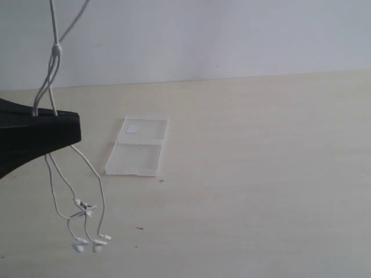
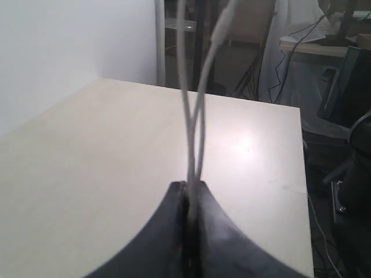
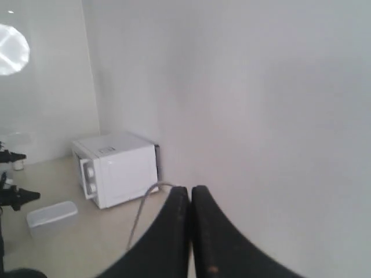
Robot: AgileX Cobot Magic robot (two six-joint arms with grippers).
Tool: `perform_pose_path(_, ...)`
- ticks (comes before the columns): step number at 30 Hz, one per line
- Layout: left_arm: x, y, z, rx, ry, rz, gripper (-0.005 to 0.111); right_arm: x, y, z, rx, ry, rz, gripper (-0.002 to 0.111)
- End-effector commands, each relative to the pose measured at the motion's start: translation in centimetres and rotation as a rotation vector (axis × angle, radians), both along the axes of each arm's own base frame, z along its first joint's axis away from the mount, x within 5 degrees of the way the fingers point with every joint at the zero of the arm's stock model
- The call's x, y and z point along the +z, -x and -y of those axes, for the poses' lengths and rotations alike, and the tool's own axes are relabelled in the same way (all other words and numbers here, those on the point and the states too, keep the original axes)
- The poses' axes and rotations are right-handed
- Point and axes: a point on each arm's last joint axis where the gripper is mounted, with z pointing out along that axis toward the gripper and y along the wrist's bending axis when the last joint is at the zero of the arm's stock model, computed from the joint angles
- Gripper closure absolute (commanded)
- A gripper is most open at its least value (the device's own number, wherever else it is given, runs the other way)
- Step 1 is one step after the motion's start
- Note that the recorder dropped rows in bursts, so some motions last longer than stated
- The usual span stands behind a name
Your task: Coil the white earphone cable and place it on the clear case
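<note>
Smooth black curved tapering fingers (image 2: 152,246)

Legible text, brands, numbers, signs: none.
Clear case (image 1: 139,147) on worktop (image 1: 261,174): small white patch (image 1: 133,128), no lettering made out.
White appliance (image 3: 116,168): dark strip on its front, too blurred to read.

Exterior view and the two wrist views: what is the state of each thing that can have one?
white earphone cable: uncoiled, hanging, pinched in the left gripper; earbuds in the air above the table.
clear case: open, lying flat on the table, nothing on it.
left gripper: shut on the white earphone cable.
right gripper: shut; a thin wire reaches its tip, grip unclear.
</note>
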Motion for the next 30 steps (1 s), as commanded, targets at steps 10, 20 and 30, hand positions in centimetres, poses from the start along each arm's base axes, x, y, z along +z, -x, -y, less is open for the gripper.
perform_pose_path(10, 0.7, 0.9, -1.0, 0.047, 0.021, -0.018, 0.107, -2.1, -0.7, 0.9, -0.131, 0.231, -0.111, 0.108)
perform_pose_path(20, 0.7, 1.0, -1.1, 0.047, 0.034, -0.04, 0.107, -8.0, -2.3, 0.5, -0.191, 0.427, -0.239, 0.108)
perform_pose_path(30, 1.5, 0.8, -1.1, 0.055, 0.032, -0.033, 0.107, -17.4, -3.3, 0.0, -0.212, 0.537, -0.367, 0.108)
